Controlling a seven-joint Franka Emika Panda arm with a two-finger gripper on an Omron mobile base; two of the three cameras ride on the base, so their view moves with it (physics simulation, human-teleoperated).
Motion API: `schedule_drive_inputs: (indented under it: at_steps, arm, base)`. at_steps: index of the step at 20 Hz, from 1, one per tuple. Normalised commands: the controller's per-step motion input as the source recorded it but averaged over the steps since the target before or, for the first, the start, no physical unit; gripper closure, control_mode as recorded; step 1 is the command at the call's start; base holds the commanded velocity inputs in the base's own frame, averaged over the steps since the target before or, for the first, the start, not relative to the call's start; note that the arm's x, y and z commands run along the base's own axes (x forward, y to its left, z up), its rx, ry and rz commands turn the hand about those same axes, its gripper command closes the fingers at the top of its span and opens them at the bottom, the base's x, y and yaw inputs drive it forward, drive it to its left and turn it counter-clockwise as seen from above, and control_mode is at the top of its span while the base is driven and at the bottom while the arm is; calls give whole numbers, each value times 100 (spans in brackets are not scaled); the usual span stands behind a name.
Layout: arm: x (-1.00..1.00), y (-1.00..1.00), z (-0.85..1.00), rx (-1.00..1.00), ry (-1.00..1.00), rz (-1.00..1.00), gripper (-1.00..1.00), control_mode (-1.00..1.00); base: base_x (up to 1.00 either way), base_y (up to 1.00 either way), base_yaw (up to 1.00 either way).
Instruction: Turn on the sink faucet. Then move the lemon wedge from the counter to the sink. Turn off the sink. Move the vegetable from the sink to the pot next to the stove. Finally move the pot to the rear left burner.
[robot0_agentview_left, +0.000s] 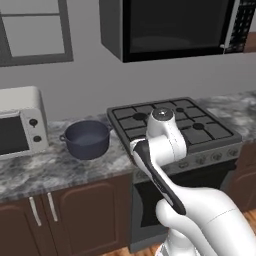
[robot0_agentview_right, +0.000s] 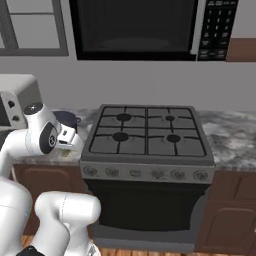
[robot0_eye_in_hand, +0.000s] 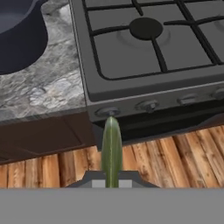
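A long green vegetable (robot0_eye_in_hand: 111, 148) stands up between the tips of my gripper (robot0_eye_in_hand: 111, 181), which is shut on it. In the hand view it points at the front left corner of the black stove (robot0_eye_in_hand: 148, 43), with wooden floor below. The dark blue pot (robot0_agentview_left: 87, 140) stands open on the marbled counter (robot0_agentview_left: 50, 170), just left of the stove (robot0_agentview_left: 175, 122). Seen from the hand, the pot (robot0_eye_in_hand: 17, 35) lies up and to the left of the vegetable. My hand (robot0_agentview_right: 67, 136) hovers by the stove's front left corner, to the right of the pot (robot0_agentview_right: 69, 119).
A white toaster oven (robot0_agentview_left: 17, 125) sits on the counter left of the pot. A black microwave (robot0_agentview_right: 135, 27) hangs above the stove (robot0_agentview_right: 147, 132). Knobs line the stove's front panel (robot0_agentview_right: 150, 173). Brown cabinets (robot0_agentview_left: 60, 215) run under the counter.
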Motion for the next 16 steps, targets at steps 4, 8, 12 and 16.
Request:
schedule_drive_inputs:
  at_steps: [4, 8, 12, 16]
  arm:
    - [0, 0, 0, 0, 0, 0, 100, 100]
    - [0, 0, 0, 0, 0, 0, 100, 100]
    - [0, 0, 0, 0, 0, 0, 100, 100]
    - [0, 0, 0, 0, 0, 0, 100, 100]
  base:
    - [33, 38, -6]
    - [41, 32, -4]
    - [44, 29, -2]
    - [42, 30, -2]
